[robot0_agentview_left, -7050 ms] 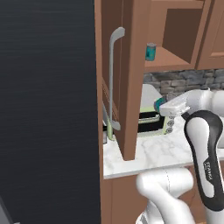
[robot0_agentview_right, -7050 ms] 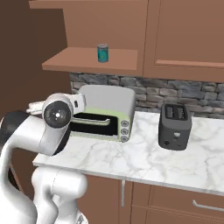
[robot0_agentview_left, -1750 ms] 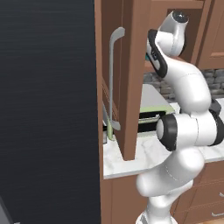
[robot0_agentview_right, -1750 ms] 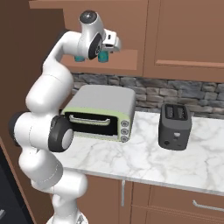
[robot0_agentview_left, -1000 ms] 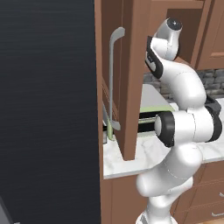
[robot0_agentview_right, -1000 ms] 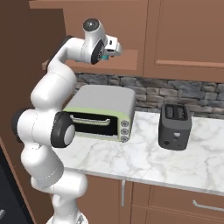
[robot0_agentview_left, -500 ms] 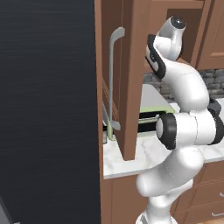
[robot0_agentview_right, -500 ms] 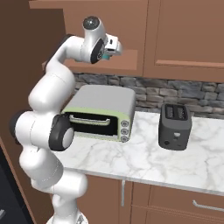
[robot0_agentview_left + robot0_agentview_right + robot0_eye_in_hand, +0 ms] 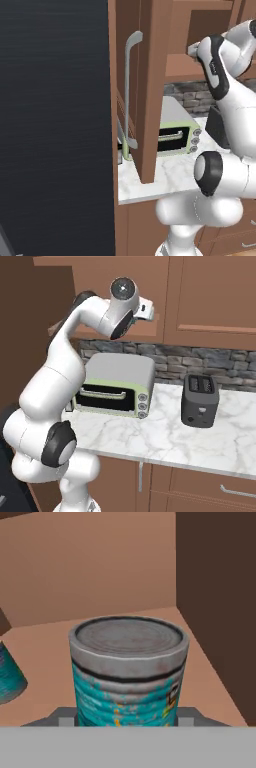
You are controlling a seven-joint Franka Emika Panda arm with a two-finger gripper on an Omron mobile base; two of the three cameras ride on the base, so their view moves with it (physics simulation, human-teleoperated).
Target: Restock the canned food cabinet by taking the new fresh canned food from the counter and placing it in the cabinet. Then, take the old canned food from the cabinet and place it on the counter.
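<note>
A weathered teal can with a grey lid is lifted off the cabinet's shelf. It sits between my gripper's fingertips, whose pads press against its sides. A second teal can shows partly at the left edge of the same shelf. The cabinet's inner side wall rises close to the right of the held can. In the right base view my hand reaches into the cabinet above the counter. The cabinet door hangs open, its bar handle facing me.
A toaster oven stands on the counter directly below the shelf, and a black toaster stands to its right. Shut wall cabinets continue to the right. Brown drawers sit under the counter.
My arm has swung to the right along the shelf since half a second ago. The teal can that showed by the hand in the right base view is now hidden.
</note>
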